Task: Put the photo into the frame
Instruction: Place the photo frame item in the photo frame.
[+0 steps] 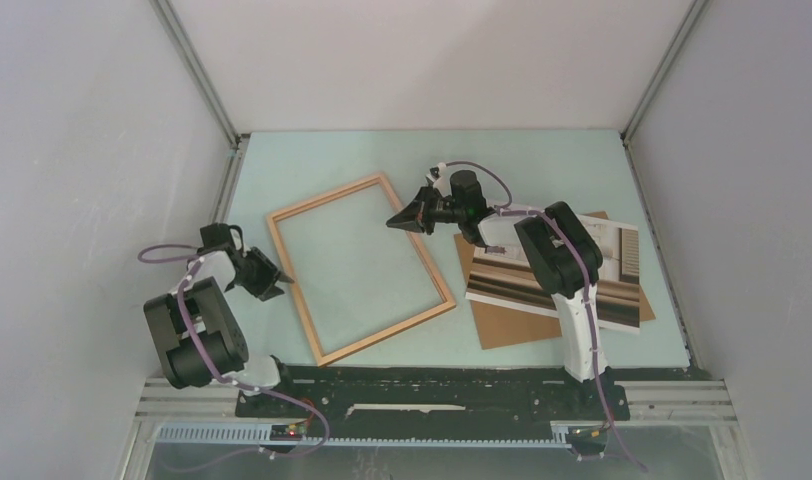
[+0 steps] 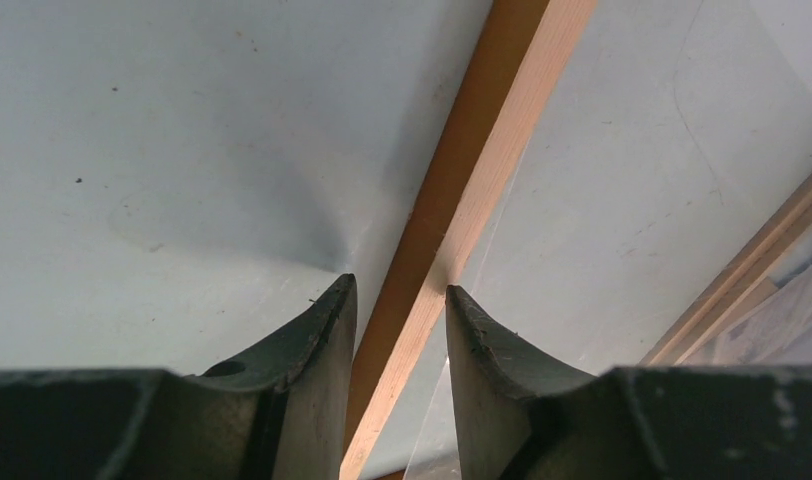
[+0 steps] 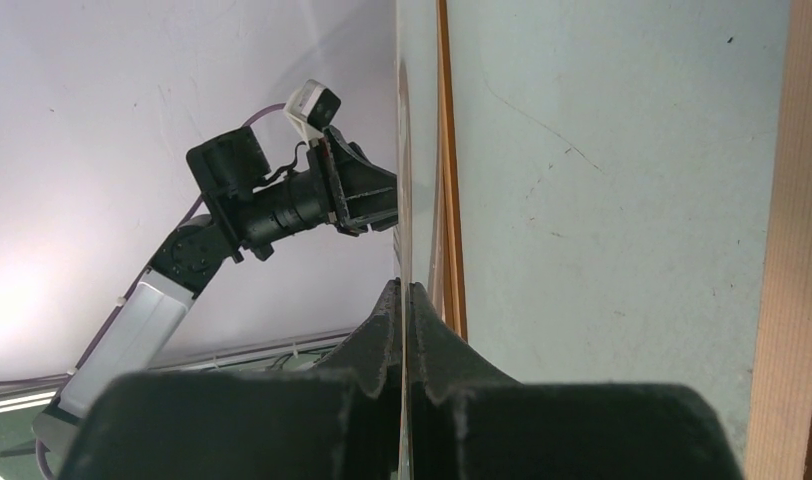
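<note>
Two black-and-white arms with lilac cables

Each arm has white links, bulky black joint housings and a lilac cable tied along it with small white clips. The left gripper and right gripper are matte black; behind the left gripper's curved, scuffed fingers sits a small white camera block.

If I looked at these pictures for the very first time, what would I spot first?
Probably the orange-brown frame, lying tilted in the left half of the pale blue table. The left pincer straddles its left rail while the right pincer is over its right rail, shut on what looks like a thin clear sheet. To the right, the striped photo rests on a brown board.
</note>
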`<state>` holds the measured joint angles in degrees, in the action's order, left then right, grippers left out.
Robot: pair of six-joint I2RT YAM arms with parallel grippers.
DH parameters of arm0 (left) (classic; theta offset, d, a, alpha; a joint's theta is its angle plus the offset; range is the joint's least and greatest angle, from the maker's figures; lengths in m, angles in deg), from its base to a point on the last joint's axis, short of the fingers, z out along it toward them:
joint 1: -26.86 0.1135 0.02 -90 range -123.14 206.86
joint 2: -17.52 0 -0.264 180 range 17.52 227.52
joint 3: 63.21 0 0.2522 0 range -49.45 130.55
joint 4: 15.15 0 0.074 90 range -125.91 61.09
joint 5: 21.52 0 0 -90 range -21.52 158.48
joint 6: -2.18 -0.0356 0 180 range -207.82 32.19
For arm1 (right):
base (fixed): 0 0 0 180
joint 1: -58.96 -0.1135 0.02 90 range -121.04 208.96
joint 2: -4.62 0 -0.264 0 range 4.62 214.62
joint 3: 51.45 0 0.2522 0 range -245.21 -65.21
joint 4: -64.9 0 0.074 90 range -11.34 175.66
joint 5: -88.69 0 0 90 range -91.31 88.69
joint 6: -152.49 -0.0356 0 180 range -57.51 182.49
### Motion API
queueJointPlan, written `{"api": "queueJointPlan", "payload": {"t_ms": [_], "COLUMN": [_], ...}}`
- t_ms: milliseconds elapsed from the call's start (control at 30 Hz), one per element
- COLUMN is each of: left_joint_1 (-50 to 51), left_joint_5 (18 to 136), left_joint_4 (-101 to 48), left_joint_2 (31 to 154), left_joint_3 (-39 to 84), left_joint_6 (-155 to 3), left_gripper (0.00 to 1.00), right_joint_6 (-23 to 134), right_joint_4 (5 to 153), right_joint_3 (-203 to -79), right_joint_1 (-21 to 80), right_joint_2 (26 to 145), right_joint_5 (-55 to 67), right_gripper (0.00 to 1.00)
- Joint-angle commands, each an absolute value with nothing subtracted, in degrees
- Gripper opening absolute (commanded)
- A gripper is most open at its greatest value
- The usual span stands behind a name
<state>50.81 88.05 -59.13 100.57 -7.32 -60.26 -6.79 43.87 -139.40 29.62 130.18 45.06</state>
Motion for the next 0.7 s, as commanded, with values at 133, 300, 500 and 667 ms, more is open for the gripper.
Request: {"api": "queueJointPlan", "payload": {"t_ms": [133,300,500,667], "left_joint_1": [51.09,50.78,50.38,50.21], "left_joint_5": [88.47,88.98,89.29,89.33], "left_joint_4": [-58.58,-58.41,-58.24,-58.22], "left_joint_2": [101.77,103.03,102.77,102.25], "left_joint_3": [-7.54,-7.65,-7.87,-8.05], "left_joint_6": [-60.12,-60.22,-60.10,-60.21], "left_gripper": [0.02,0.00,0.00,0.00], "right_joint_6": [-6.84,-6.49,-6.97,-8.05], "right_joint_4": [41.72,42.80,41.79,40.26], "right_joint_3": [-141.25,-140.37,-139.27,-138.47], "right_joint_1": [29.35,29.04,27.76,26.94], "right_joint_2": [129.92,128.77,128.84,129.11], "right_joint_5": [44.50,42.75,40.97,40.24], "right_gripper": [0.00,0.00,0.00,0.00]}}
